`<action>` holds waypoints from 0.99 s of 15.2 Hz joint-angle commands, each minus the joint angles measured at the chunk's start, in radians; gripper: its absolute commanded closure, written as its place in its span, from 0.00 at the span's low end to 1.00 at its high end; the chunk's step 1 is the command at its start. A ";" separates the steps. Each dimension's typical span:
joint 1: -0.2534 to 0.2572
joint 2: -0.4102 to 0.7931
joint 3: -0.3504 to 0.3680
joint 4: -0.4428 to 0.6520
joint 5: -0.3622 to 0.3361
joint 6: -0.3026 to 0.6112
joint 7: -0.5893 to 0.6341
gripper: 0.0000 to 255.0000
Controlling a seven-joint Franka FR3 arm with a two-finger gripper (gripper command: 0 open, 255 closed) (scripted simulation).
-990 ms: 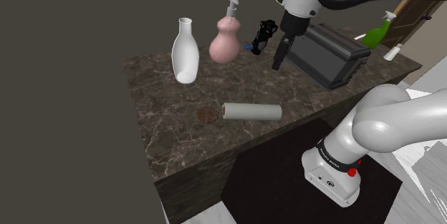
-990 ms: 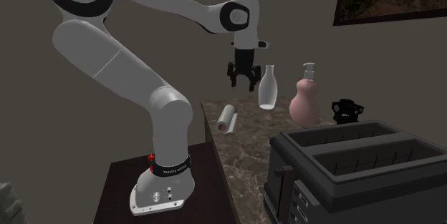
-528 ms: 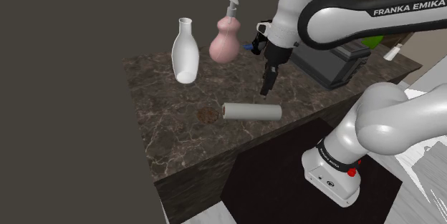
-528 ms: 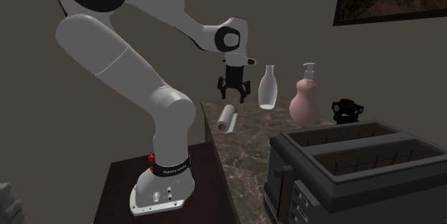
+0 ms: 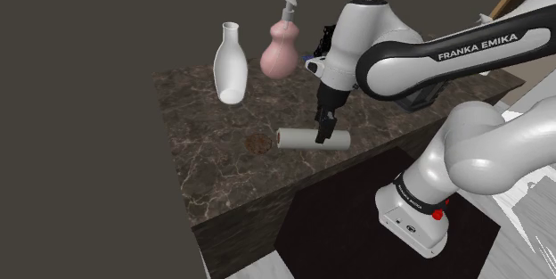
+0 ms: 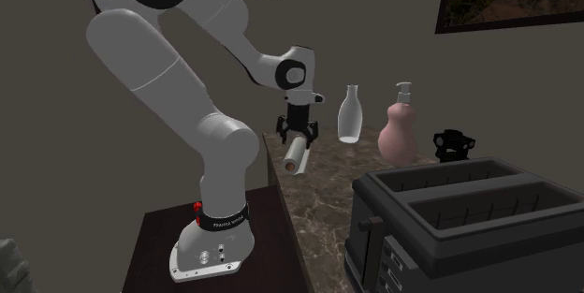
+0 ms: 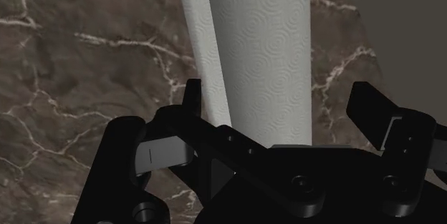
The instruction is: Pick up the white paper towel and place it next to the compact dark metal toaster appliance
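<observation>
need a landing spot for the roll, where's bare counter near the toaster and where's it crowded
Bare marble lies between the paper towel roll and the toaster, and in front of the white bottle. The back row by the pink dispenser is crowded.

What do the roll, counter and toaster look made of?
Roll: paper, matte white, embossed with small ring patterns.
Counter: looks like dark brown marble with pale veins; it could be a stone-look laminate.
Toaster: dark grey with a dull sheen and flat panels; probably painted metal, but plastic cannot be ruled out.
</observation>
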 commanded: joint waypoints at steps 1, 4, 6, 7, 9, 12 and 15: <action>0.003 0.019 0.003 -0.015 0.004 0.035 -0.003 0.00; 0.006 0.049 0.008 -0.034 0.011 0.084 -0.004 0.00; 0.006 0.049 0.008 -0.034 0.011 0.084 -0.004 0.00; 0.006 0.049 0.008 -0.034 0.011 0.084 -0.004 0.00; 0.006 0.049 0.008 -0.034 0.011 0.084 -0.004 0.00; 0.006 0.049 0.008 -0.033 0.011 0.083 -0.004 1.00; 0.006 0.049 0.008 -0.034 0.011 0.083 -0.004 1.00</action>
